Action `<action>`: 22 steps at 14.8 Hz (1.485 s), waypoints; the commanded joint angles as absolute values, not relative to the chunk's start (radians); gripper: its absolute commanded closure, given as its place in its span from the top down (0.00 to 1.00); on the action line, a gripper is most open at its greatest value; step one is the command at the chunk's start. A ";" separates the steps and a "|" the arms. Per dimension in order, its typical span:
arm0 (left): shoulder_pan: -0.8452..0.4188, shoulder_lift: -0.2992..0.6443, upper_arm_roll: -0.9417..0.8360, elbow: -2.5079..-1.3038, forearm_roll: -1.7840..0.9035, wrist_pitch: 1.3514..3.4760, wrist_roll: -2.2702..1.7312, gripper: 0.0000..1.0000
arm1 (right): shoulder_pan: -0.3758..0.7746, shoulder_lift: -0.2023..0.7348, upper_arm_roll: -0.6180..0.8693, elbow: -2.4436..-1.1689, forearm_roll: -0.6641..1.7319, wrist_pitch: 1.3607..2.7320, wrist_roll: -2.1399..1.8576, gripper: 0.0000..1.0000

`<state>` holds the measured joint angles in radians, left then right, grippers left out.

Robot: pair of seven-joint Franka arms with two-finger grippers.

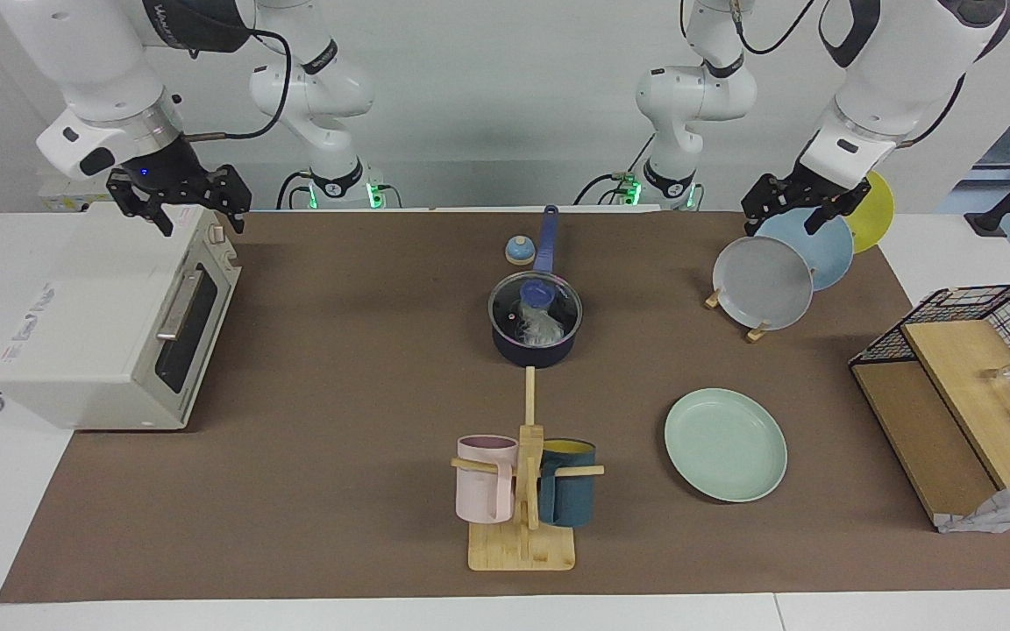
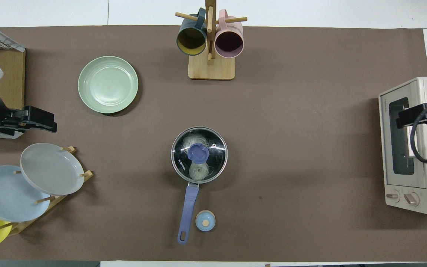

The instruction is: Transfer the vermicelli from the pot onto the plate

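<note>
The pot [image 2: 199, 155] stands mid-bench, glass lid [image 2: 213, 146] on, vermicelli [image 2: 198, 171] inside, its long handle pointing toward the robots. The plate [image 2: 108, 84] lies farther out, toward the left arm's end. The left gripper [image 1: 793, 209] hangs over the plate rack [image 1: 755, 333], the right gripper [image 1: 179, 200] over the toaster oven [image 1: 75, 324], both with fingers apart; the left looks somewhat closer to the pot. The lid reads "KONKA".
</note>
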<state>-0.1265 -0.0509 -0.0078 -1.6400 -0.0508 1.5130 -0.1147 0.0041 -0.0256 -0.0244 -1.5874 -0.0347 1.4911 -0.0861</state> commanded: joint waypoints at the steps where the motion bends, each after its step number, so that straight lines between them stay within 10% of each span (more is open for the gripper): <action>1: -0.115 -0.058 -0.017 -1.632 -0.041 1.494 -0.107 1.00 | 0.018 -0.045 -0.021 -1.603 0.003 1.494 -0.101 1.00; 9: -0.115 -0.058 -0.017 -1.632 -0.040 1.494 -0.109 1.00 | 0.325 0.017 -0.015 -1.592 0.064 1.592 0.311 1.00; 14: -0.115 -0.058 -0.017 -1.632 -0.041 1.494 -0.109 1.00 | 0.573 0.266 -0.014 -1.412 0.051 1.658 0.634 1.00; 22: -0.115 -0.058 -0.017 -1.632 -0.041 1.494 -0.109 1.00 | 0.739 0.351 -0.012 -1.500 0.016 1.874 0.762 1.00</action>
<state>-0.1265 -0.0509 -0.0078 -1.6400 -0.0508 1.5130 -0.1147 0.7166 0.3372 -0.0074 -1.4824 0.0366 1.8496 0.7513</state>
